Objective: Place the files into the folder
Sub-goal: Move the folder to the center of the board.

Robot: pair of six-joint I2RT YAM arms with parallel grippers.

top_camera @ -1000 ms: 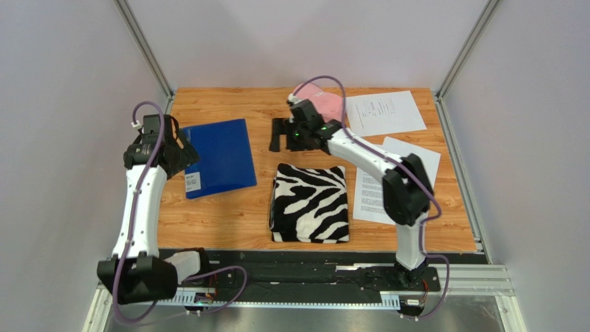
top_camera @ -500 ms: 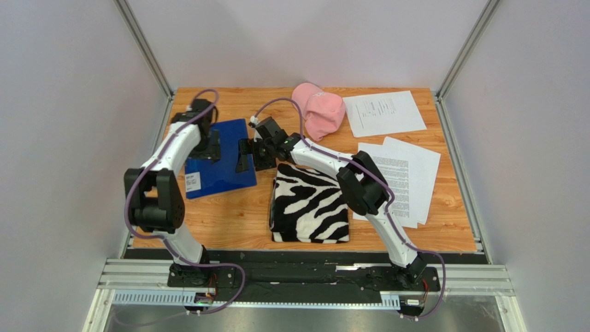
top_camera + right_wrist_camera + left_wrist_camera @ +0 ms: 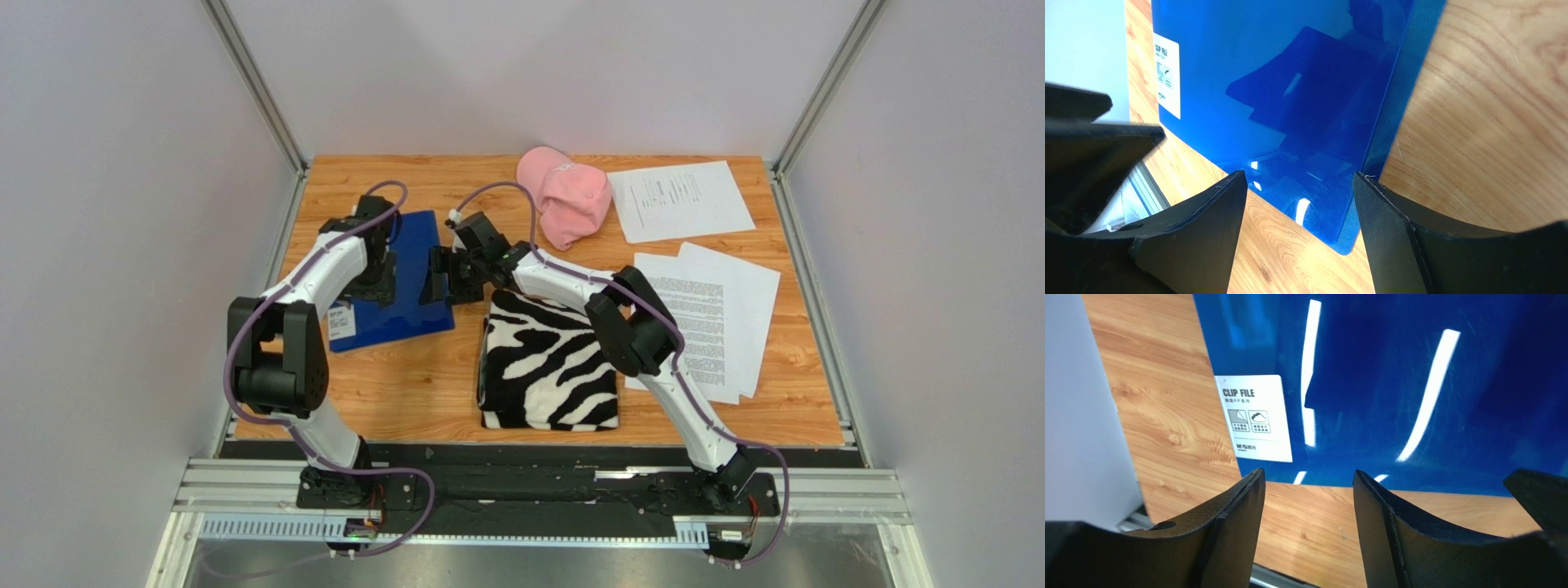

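The royal-blue folder (image 3: 411, 304) lies shut and flat at the table's left, its white label (image 3: 341, 322) at the near-left corner. My left gripper (image 3: 373, 277) is open over the folder's left part; its wrist view shows the cover (image 3: 1413, 380) and label (image 3: 1254, 416) beyond the fingertips (image 3: 1250, 493). My right gripper (image 3: 443, 276) is open at the folder's right edge; its wrist view shows the folder's corner (image 3: 1290, 92) between the open jaws. The files are loose printed sheets: one (image 3: 681, 200) at the back right, others overlapping (image 3: 718, 321) at the right.
A zebra-striped folded cloth (image 3: 548, 358) lies in the middle near the front, just right of the folder. A pink cap (image 3: 564, 194) sits at the back centre. Grey walls and metal frame posts enclose the wooden table (image 3: 405, 392).
Over the last second both arms swung in to the folder. In the last half second the left gripper moved a little nearer over the cover; the right gripper barely shifted.
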